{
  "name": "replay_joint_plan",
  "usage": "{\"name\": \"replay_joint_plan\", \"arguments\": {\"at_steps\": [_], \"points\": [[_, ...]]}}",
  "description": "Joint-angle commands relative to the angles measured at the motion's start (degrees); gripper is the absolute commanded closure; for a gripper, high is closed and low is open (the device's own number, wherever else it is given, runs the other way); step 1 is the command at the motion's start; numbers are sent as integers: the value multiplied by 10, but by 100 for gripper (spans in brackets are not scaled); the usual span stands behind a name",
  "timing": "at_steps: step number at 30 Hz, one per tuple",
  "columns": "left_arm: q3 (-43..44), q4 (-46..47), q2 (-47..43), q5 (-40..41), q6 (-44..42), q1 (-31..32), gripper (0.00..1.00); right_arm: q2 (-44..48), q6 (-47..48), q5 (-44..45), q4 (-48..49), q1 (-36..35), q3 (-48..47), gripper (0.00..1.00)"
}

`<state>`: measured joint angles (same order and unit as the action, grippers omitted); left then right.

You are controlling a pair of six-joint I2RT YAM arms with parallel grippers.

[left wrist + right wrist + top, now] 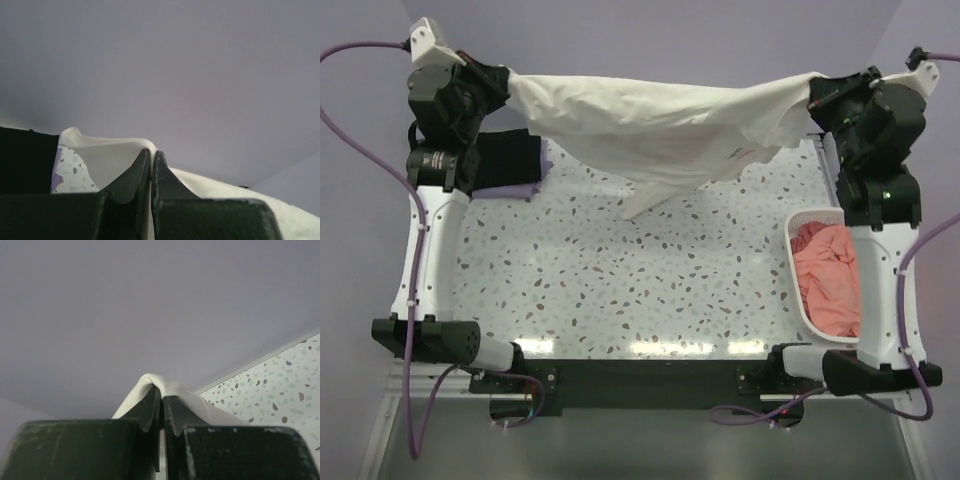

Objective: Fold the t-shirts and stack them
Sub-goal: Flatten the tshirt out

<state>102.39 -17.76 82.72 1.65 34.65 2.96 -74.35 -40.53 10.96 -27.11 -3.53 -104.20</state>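
Note:
A cream-white t-shirt (660,125) hangs stretched in the air across the far side of the table, its middle sagging toward the speckled top. My left gripper (508,80) is shut on its left corner, and cloth (115,155) drapes over the closed tips (151,154). My right gripper (817,85) is shut on the right corner, with a fold of cloth (170,386) pinched between the tips (161,392). A folded black t-shirt (508,157) lies on a pale lavender one (535,187) at the far left. A salmon-pink t-shirt (825,275) is crumpled in the basket.
A white slatted basket (798,290) stands at the right edge beside the right arm. The speckled table (640,280) runs between both arms, bounded by lavender walls. Purple cables loop off both sides.

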Motion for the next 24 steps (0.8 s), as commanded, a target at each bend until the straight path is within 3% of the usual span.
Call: {"name": "replay_joint_plan", "arguments": {"at_steps": [1, 3, 5, 6, 7, 8, 10, 11, 12, 15, 19, 24], "points": [[-39, -4, -32, -38, -13, -16, 100, 49, -12, -10, 3, 6, 36, 100], [-74, -12, -33, -50, -7, -20, 100, 72, -18, -12, -24, 6, 111, 100], [-168, 6, -41, -71, 7, -21, 100, 96, -34, -47, -19, 5, 186, 100], [-205, 30, -41, -91, 15, -21, 100, 101, -39, -65, -7, 6, 276, 100], [-273, 37, -41, -100, 29, -21, 95, 105, -50, -84, 9, 6, 325, 96], [-305, 43, -38, -110, 35, -21, 72, 104, -50, -123, 41, 6, 410, 82], [-387, 52, -32, -133, 49, -20, 55, 95, -43, -153, 60, 6, 480, 66], [-419, 62, -34, -139, 54, -19, 41, 91, -37, -187, 78, 6, 542, 51], [-451, 93, -53, -155, 60, -19, 37, 94, -32, -202, 94, 5, 574, 47], [-547, 98, -95, -130, 74, -18, 33, 123, -23, -218, 120, 2, 672, 35], [-638, 78, -130, -69, 80, -18, 32, 161, -17, -215, 116, -10, 722, 34], [-725, 106, -157, -60, 126, -12, 39, 165, -12, -201, 112, -13, 727, 33]]}}
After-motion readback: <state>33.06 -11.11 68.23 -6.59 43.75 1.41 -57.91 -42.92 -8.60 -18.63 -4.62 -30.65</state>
